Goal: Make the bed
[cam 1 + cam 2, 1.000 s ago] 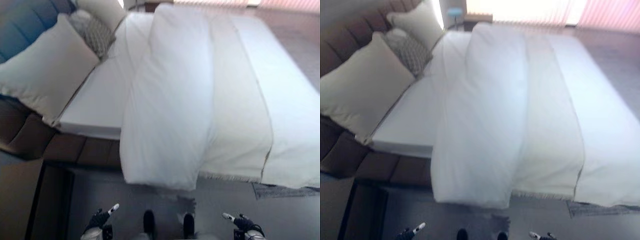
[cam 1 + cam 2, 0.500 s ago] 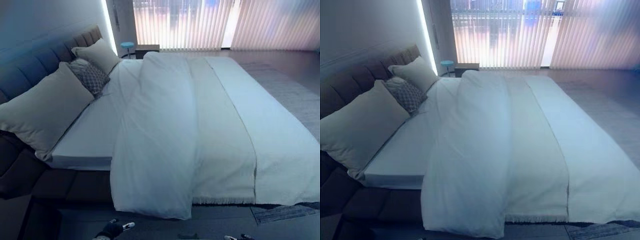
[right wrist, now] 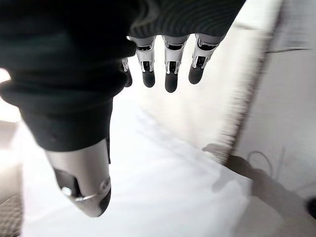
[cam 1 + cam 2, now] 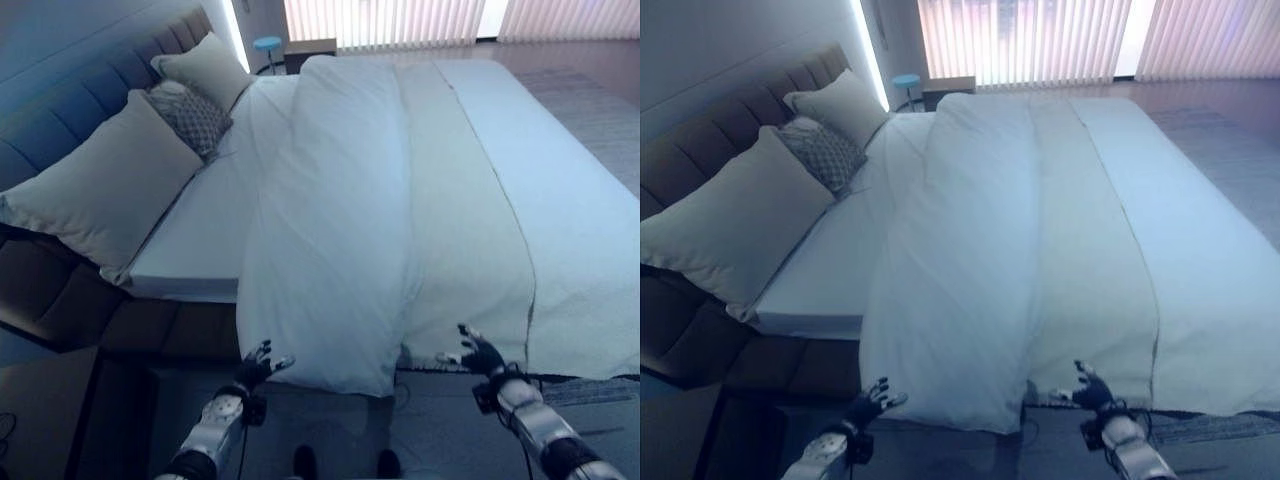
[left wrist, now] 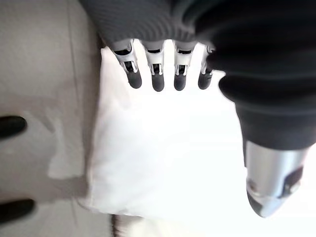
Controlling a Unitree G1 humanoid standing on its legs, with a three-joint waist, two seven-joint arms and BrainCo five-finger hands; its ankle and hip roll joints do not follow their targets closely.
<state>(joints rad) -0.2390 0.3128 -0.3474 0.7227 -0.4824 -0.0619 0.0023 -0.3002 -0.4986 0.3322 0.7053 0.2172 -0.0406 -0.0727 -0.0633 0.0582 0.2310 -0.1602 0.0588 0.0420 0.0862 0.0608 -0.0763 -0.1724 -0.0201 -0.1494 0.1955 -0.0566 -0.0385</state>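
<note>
Across the bed, the folded duvet runs side to side.

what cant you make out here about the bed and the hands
- Mattress under the folded duvet: covered by it, eye views.
- Duvet surface in the left wrist view: washed out white.
- Right hand touching the fringed blanket or not: too small to tell.
- Left hand: open, near the duvet's hanging corner.

Vertical blinds span the far wall, backlit. Lit strip runs up wall beside blinds. Small blue stool below strip. Grey floor.
</note>
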